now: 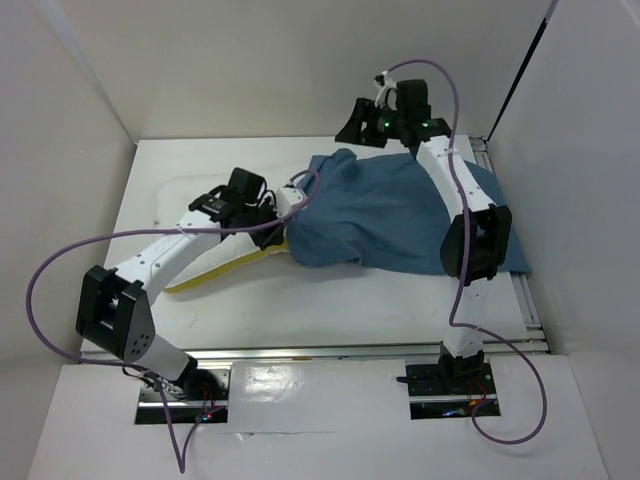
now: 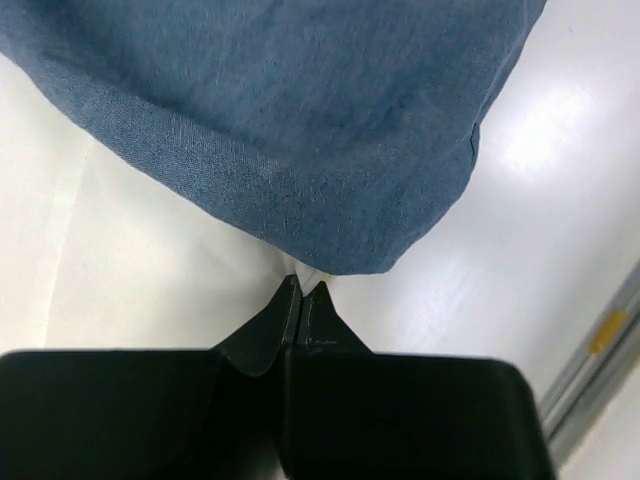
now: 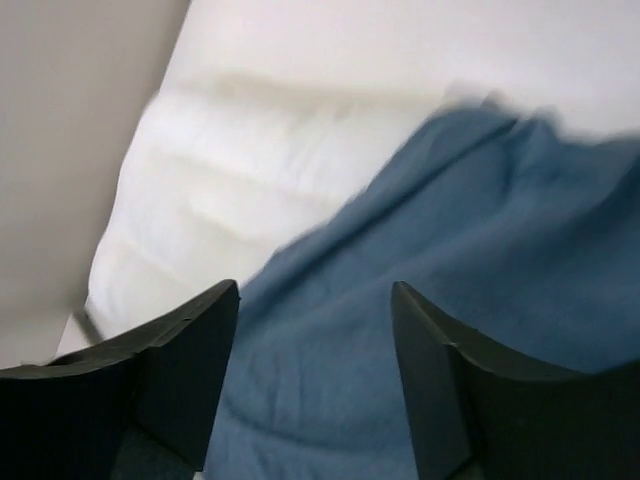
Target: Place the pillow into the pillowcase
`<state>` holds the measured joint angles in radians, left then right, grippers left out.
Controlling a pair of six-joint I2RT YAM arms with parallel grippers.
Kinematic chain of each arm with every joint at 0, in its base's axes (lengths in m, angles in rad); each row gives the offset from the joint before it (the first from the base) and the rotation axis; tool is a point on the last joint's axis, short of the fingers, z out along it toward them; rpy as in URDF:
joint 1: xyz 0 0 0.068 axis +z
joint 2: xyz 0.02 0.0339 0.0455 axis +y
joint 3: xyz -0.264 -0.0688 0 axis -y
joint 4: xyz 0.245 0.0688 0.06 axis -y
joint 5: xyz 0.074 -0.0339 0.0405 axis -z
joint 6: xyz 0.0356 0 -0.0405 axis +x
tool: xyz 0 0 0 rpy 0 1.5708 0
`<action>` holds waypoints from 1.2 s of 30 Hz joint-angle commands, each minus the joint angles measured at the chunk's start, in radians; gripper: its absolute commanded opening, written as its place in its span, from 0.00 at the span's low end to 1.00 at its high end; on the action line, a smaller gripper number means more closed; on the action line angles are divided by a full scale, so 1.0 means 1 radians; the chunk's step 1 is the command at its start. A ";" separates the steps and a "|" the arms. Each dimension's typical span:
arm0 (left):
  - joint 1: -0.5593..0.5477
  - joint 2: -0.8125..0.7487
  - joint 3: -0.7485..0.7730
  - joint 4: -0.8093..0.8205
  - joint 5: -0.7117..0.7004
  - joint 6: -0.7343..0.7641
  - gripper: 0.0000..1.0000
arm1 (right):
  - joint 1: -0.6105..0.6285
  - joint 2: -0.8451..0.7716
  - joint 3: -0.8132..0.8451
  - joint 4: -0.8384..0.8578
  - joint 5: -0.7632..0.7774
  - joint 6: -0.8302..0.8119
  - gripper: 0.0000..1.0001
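The dusty-blue pillowcase (image 1: pixel 395 210) lies wrinkled across the middle and right of the table, drawn over part of the white pillow (image 1: pixel 185 195). The pillow's yellow band (image 1: pixel 225 270) shows at the front left. My left gripper (image 1: pixel 290 200) sits at the pillowcase's left hem. In the left wrist view it (image 2: pixel 303 290) is shut, pinching a sliver of white and yellow pillow edge just under the blue hem (image 2: pixel 300 130). My right gripper (image 1: pixel 356 126) is at the far back, open and empty. In the right wrist view it (image 3: pixel 315 295) hovers over the pillowcase (image 3: pixel 450 300), with bare pillow (image 3: pixel 230 170) beyond.
White enclosure walls (image 1: pixel 80 110) stand to the left, the back and the right. A metal rail (image 1: pixel 525 290) runs along the table's right edge and another along the front. The right arm's forearm (image 1: pixel 455 185) reaches over the pillowcase.
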<state>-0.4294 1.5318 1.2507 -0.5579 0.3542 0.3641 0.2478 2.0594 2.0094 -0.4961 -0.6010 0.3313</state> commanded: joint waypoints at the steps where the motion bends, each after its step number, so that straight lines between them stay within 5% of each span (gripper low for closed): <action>1: -0.040 -0.081 -0.056 0.001 0.062 0.007 0.00 | 0.013 -0.025 0.126 0.016 0.029 -0.049 0.72; 7: -0.104 -0.119 -0.120 -0.016 0.028 0.048 0.03 | -0.021 0.088 0.218 0.015 -0.180 -0.049 0.74; 8: -0.115 -0.119 -0.120 -0.045 0.028 0.076 0.14 | -0.021 0.108 0.230 -0.005 -0.221 -0.064 0.79; 9: -0.115 -0.119 -0.120 -0.045 0.028 0.076 0.39 | -0.021 0.137 0.230 -0.039 -0.239 -0.064 0.77; 11: -0.115 -0.148 -0.111 -0.054 -0.017 0.076 0.53 | -0.021 0.137 0.195 -0.053 -0.296 -0.078 0.77; 16: -0.095 -0.199 -0.022 -0.017 -0.095 0.044 0.85 | 0.011 0.111 0.109 -0.163 -0.151 -0.233 0.74; 20: -0.086 -0.138 0.099 -0.019 -0.141 0.042 0.87 | 0.108 0.120 0.134 -0.258 0.088 -0.414 0.77; 24: -0.068 -0.059 0.196 0.039 -0.285 -0.101 0.68 | 0.211 0.041 0.033 -0.149 0.384 -0.474 1.00; 25: -0.045 -0.059 0.207 0.049 -0.285 -0.102 0.73 | 0.211 0.001 -0.016 -0.092 0.415 -0.457 1.00; 27: -0.017 -0.044 0.222 0.082 -0.238 -0.102 1.00 | 0.211 -0.024 -0.034 -0.062 0.403 -0.428 1.00; 32: 0.076 0.057 0.309 0.105 -0.123 -0.158 1.00 | 0.205 0.118 0.199 -0.283 0.352 -0.465 1.00; 36: 0.191 0.253 0.500 -0.012 0.042 -0.214 1.00 | 0.194 0.116 0.181 -0.280 0.362 -0.454 1.00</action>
<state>-0.3134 1.6852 1.6199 -0.5232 0.2428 0.2214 0.4530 2.1796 2.1715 -0.7288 -0.2699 -0.1108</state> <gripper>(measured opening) 1.000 0.999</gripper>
